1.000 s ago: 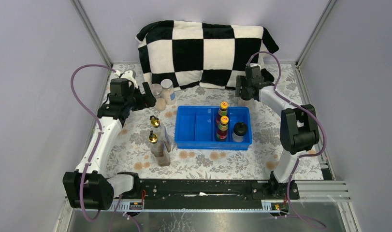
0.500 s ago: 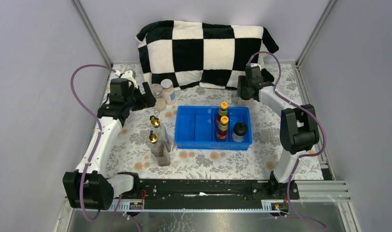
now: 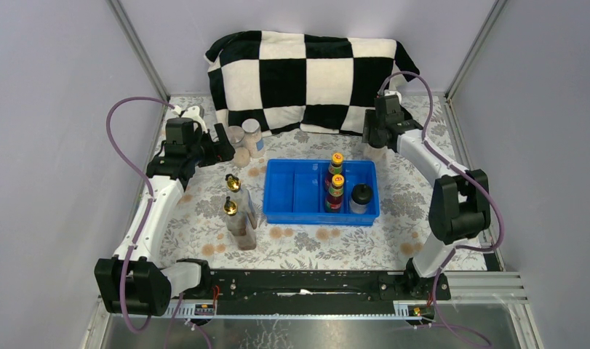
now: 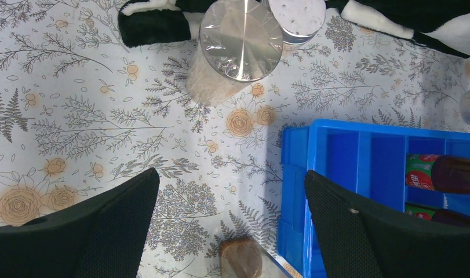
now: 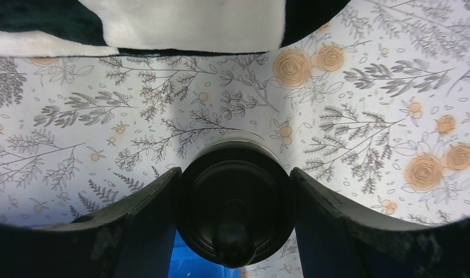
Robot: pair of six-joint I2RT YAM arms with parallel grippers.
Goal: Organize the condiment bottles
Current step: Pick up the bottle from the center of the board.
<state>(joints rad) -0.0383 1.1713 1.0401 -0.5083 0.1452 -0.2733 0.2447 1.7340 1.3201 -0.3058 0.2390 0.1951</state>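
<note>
Right gripper (image 5: 233, 180) has its jaws pinched on the small clear shaker with a round black cap (image 5: 232, 202), near the far edge of the floral-cloth table (image 5: 365, 116), just behind the blue divided plastic tray (image 3: 292, 193). Left gripper (image 4: 230, 175) hangs with jaws spread wide and holding nothing, near two clear grey-lidded jars (image 4: 241, 37) toward the table's far-left corner.

The blanket (image 3: 306, 73) is lying at the back of the table (image 3: 423, 189). Two jars (image 3: 253, 137) are standing before its left end. The tray (image 3: 292, 193) is sitting mid-table, holding two sauce bottles (image 3: 335, 193), one behind the other, and a shaker (image 3: 361, 198) right of them. Two tall bottles (image 3: 237, 222) are standing left of the tray. A second shaker (image 5: 235, 208) is sitting between the fingers of the right gripper (image 5: 234, 174), behind the tray's far right corner.
</note>
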